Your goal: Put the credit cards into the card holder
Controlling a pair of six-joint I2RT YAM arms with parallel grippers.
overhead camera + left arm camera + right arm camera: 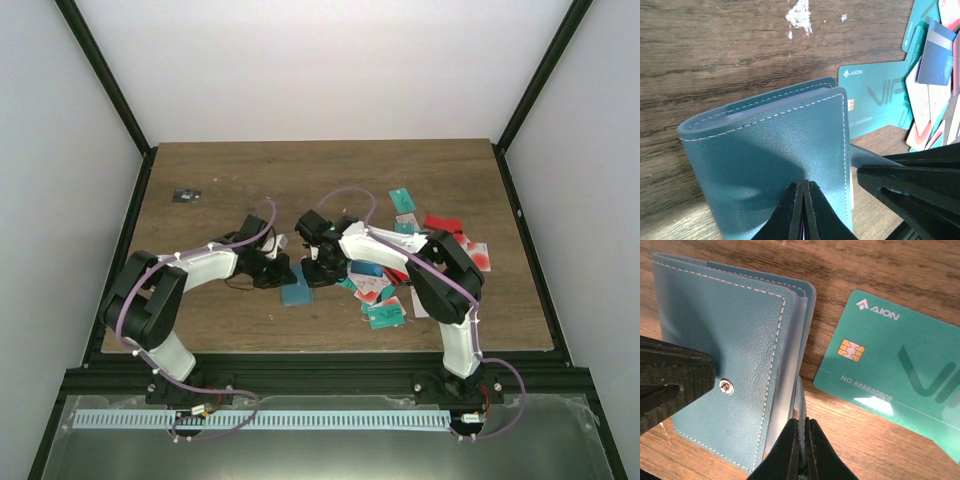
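The top camera overlooks the whole table [330, 170] from behind; both wrist cameras closely share the card holder [775, 150].

The left arm [165, 300] at lower left and the right arm [445, 285] at lower right have white shells over black joints. A lilac cable [262, 215] loops along each. The black jaws seem ribbed.

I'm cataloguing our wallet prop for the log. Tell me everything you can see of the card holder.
The card holder is a teal-blue, leather-like folding wallet with white stitching, a metal snap stud and clear inner sleeves. It lies partly open on the wooden table beside a teal chip card. The left hand is shut over its cover; the right hand seems to pinch an inner sleeve.
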